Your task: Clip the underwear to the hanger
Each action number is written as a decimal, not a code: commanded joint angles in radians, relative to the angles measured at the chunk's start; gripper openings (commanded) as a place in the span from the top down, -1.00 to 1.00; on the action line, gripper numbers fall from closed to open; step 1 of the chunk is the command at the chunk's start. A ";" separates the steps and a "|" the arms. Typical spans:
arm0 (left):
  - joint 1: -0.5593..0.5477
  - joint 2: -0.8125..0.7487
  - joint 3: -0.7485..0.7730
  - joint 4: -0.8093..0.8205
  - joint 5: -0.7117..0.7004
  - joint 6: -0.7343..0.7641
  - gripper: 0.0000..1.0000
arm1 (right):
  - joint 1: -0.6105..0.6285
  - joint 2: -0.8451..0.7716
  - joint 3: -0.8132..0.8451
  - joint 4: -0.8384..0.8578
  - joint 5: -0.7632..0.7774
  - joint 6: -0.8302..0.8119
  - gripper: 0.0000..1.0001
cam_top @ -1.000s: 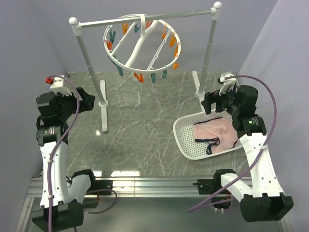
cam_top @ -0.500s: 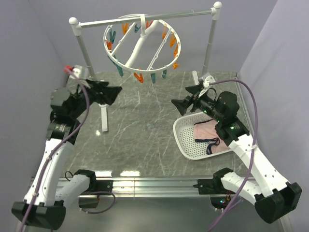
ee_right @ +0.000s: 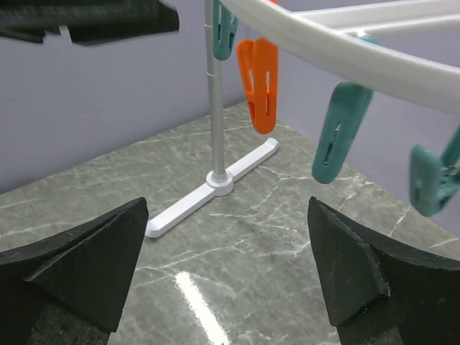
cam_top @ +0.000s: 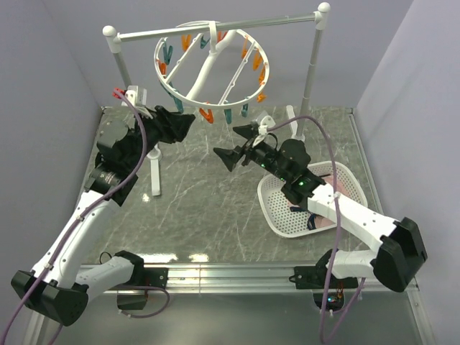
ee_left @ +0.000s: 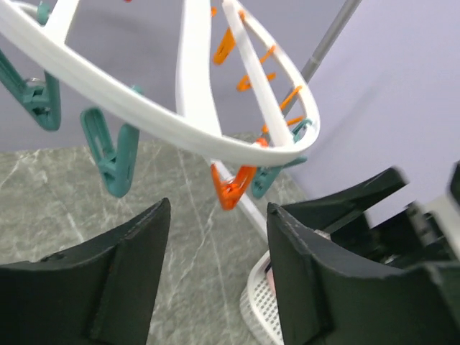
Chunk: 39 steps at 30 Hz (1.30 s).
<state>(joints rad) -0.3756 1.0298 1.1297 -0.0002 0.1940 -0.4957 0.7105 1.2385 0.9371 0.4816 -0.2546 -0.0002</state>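
Both empty and close to the hanger's lower clips: left gripper jaws partly apart, right gripper wide. Underwear lies in the basket under the right arm, well apart from both.

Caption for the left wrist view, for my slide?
Left gripper, jaws apart, faces an orange clip hanging from the hanger.

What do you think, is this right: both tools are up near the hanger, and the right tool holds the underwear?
Not quite. The right tool holds nothing: it is open and empty. The underwear lies in the basket, as the top external view shows. The rest is right.
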 commanded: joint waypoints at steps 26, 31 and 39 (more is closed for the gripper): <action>-0.054 0.154 0.082 0.126 -0.087 -0.070 -0.01 | 0.050 0.226 0.172 0.213 0.118 -0.084 -0.75; -0.054 0.173 0.099 0.144 -0.090 -0.072 0.03 | 0.049 0.249 0.184 0.233 0.130 -0.078 -0.65; -0.054 0.185 0.117 0.135 -0.082 -0.072 0.37 | 0.043 0.260 0.195 0.264 0.135 -0.083 -0.55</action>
<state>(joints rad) -0.4252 1.2133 1.1973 0.0925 0.1146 -0.5495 0.7547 1.4948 1.0760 0.6640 -0.1390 -0.0731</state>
